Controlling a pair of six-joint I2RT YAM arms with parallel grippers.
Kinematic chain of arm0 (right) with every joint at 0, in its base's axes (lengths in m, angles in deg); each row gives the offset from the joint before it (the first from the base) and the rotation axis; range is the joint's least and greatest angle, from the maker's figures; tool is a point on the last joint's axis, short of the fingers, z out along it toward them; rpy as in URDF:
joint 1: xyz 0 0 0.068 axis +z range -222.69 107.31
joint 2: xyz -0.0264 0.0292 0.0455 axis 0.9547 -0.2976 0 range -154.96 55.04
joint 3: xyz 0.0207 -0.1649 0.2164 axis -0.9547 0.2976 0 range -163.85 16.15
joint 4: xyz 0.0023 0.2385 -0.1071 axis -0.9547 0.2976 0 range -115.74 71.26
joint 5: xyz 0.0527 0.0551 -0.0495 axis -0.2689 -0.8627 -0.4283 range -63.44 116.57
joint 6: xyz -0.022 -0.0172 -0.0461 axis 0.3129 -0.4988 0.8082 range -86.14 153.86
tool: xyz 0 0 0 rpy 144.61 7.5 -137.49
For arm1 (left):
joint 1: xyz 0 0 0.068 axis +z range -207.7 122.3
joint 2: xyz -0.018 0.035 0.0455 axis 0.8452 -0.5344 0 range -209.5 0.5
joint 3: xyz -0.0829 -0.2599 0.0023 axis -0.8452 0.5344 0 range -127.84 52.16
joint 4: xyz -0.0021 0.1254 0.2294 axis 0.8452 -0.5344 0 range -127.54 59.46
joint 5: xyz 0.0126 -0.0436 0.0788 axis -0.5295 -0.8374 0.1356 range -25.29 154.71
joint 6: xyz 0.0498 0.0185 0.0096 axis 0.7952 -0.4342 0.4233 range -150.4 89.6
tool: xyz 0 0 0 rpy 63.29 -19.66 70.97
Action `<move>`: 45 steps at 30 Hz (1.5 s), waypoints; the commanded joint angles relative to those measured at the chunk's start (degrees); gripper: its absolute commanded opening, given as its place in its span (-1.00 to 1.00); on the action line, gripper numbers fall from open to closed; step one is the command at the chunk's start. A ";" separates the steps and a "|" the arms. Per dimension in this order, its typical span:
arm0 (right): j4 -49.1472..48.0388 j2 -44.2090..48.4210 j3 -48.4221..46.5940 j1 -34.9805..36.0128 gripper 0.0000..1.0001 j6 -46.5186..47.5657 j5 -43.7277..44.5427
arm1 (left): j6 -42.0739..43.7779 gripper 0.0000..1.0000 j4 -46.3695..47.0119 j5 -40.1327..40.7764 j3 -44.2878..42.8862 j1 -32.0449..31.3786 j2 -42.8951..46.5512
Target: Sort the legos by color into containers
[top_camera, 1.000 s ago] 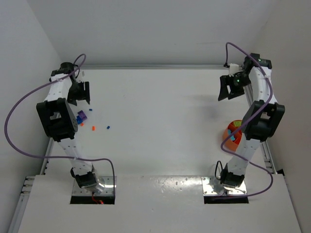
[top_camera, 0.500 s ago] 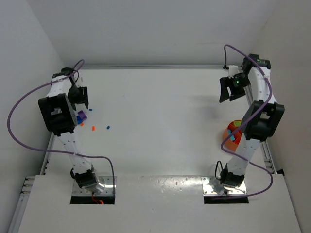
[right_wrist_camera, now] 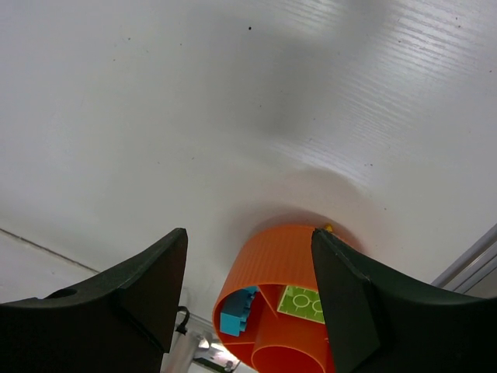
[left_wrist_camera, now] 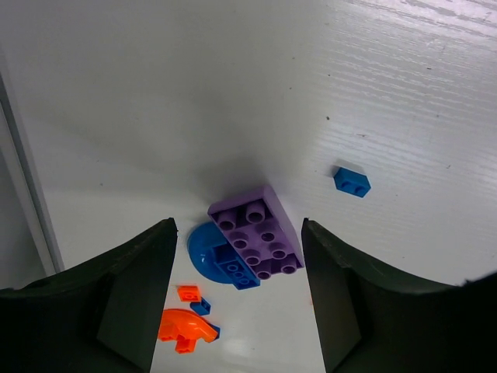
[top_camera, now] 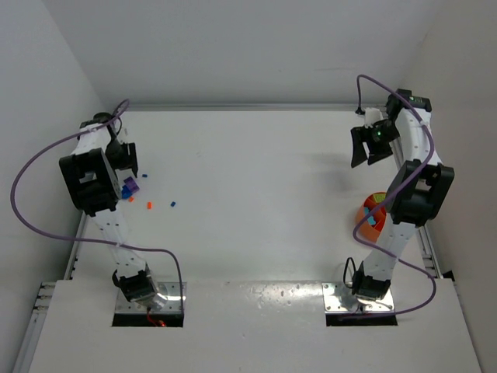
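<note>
On the white table [top_camera: 256, 171] we've got the left gripper [left_wrist_camera: 237, 227] wide and empty over the purple brick [left_wrist_camera: 260, 237], long axis slanting across the gap, orange bowl [right_wrist_camera: 268, 260] far right, nearer the open right gripper [right_wrist_camera: 248, 233].

From above, the right arm [top_camera: 419, 190] hides only the right edge of the orange bowl [top_camera: 366, 210], and the loose bricks [top_camera: 150, 205] at the left are too small to tell their shapes. The right wrist view cuts off the bowl's near side. The purple brick [left_wrist_camera: 258, 242] covers part of a blue round piece [left_wrist_camera: 202, 250].
</note>
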 commanded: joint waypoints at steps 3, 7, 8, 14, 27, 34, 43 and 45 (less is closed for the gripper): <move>-0.57 1.12 0.18 0.44 0.30 0.84 -0.15 | -0.65 0.42 0.49 -0.70 -1.83 0.91 -1.11; -0.57 1.12 0.18 0.44 0.30 0.84 0.38 | -0.65 0.37 0.49 -2.29 -1.83 0.91 -1.73; -0.57 1.12 0.18 0.44 0.30 0.84 0.38 | -0.65 0.37 0.49 -2.99 -1.83 0.91 -2.34; -0.57 1.12 0.70 0.97 0.30 0.84 0.90 | -0.65 0.26 0.49 -4.04 -1.30 0.91 -2.34; -0.57 2.17 2.28 0.97 0.30 0.84 0.90 | 0.40 -0.34 -0.04 -8.35 5.20 -0.14 0.73; -0.57 2.17 2.29 1.50 0.28 0.84 0.29 | 0.40 -0.58 -0.04 -11.77 5.91 -0.14 2.58; -3.35 6.91 -1.23 2.20 0.28 2.69 -18.40 | -3.62 -0.76 0.57 -23.99 -1.73 -3.04 6.96; -9.06 8.15 -0.62 4.39 0.28 -1.50 -21.66 | -7.30 -0.78 1.28 -24.53 -3.92 -5.93 7.76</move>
